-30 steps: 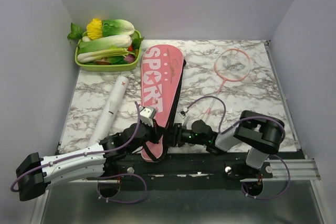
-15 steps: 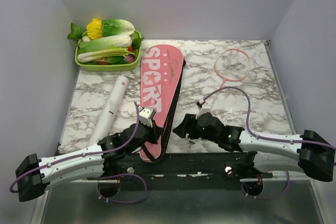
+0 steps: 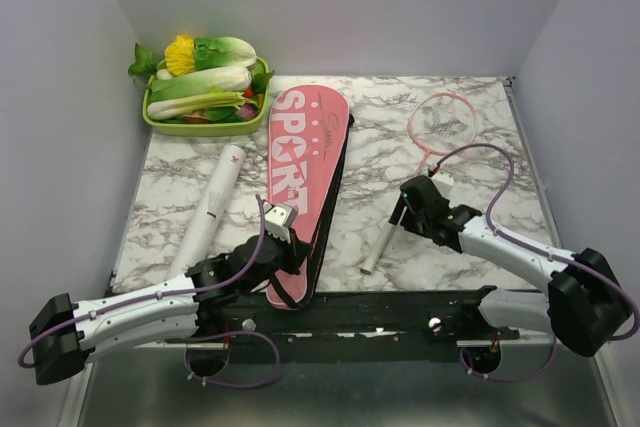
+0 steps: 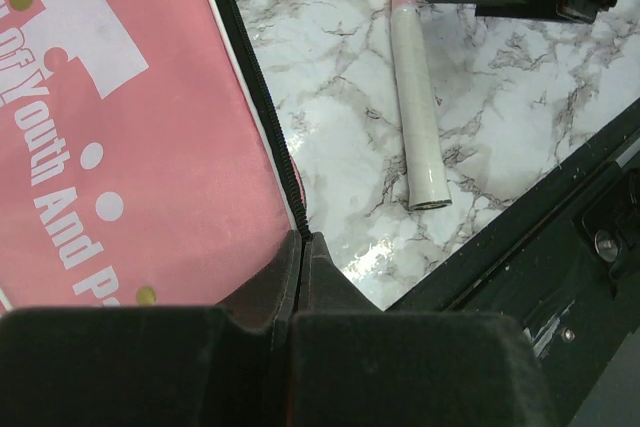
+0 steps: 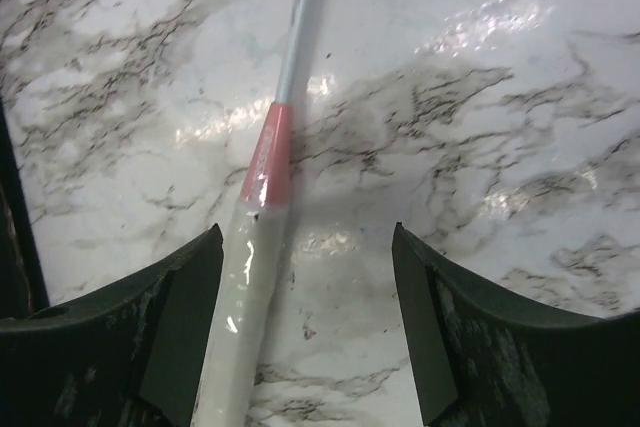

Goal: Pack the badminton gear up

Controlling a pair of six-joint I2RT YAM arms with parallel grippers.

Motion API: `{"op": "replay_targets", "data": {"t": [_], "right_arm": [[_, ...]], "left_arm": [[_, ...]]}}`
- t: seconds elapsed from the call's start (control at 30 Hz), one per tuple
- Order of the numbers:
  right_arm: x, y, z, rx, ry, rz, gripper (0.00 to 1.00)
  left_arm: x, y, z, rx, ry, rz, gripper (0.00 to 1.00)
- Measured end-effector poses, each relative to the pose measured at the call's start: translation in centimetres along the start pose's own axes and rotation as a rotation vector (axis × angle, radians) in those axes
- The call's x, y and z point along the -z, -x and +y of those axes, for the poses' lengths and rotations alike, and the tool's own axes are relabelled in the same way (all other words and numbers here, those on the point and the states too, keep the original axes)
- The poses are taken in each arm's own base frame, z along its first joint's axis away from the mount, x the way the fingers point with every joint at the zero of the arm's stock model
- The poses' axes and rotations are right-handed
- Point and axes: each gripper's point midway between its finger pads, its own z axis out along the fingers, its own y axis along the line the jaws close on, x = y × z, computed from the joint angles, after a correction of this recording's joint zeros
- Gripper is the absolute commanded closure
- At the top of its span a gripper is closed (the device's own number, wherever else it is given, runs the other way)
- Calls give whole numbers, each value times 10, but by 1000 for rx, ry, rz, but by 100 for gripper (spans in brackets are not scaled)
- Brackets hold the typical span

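Lower centre of the frame: my open right gripper (image 5: 307,247) hung over the taped handle, likely the safest hold on the light, thin racket (image 5: 268,162); my left gripper (image 4: 303,245) pinched the soft cover (image 4: 130,147).

The pink cover (image 3: 300,162) carries large white capitals reading "SPORT" down its length. In the left wrist view, smaller white lettering on the same cover (image 4: 120,147) reads "ofYouth And P", cut off there. A small red mark on the white tube (image 3: 212,209) is too small to read.

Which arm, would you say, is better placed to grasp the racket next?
Probably right: the right gripper hangs open over the racket handle, while the left gripper is shut on the pink cover.
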Motion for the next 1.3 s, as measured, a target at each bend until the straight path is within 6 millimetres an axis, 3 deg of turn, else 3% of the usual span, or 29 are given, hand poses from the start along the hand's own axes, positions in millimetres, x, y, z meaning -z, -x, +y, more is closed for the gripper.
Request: {"op": "replay_targets", "data": {"t": [0.13, 0.27, 0.47, 0.67, 0.83, 0.87, 1.0, 1.3], "right_arm": [[-16, 23, -10, -12, -82, 2, 23], [-37, 58, -13, -48, -146, -13, 24], [-70, 86, -28, -84, -234, 2, 28], [-93, 97, -34, -88, -281, 27, 28], [-106, 112, -26, -81, -290, 31, 31], [-112, 117, -22, -77, -289, 30, 39], [-121, 122, -18, -61, -300, 46, 45], [-121, 114, -26, -43, -340, 96, 50]], "left_arm": [[0, 1, 0, 1, -2, -4, 100], [1, 2, -1, 3, -4, -6, 100], [1, 2, -1, 3, -6, -9, 100], [1, 3, -1, -8, -6, -11, 100], [-2, 1, 0, -19, -2, -4, 100], [-3, -1, 1, -25, 1, 2, 100], [-4, -5, 3, -47, 9, 15, 100], [-2, 0, 2, -57, -2, -3, 100]]}}
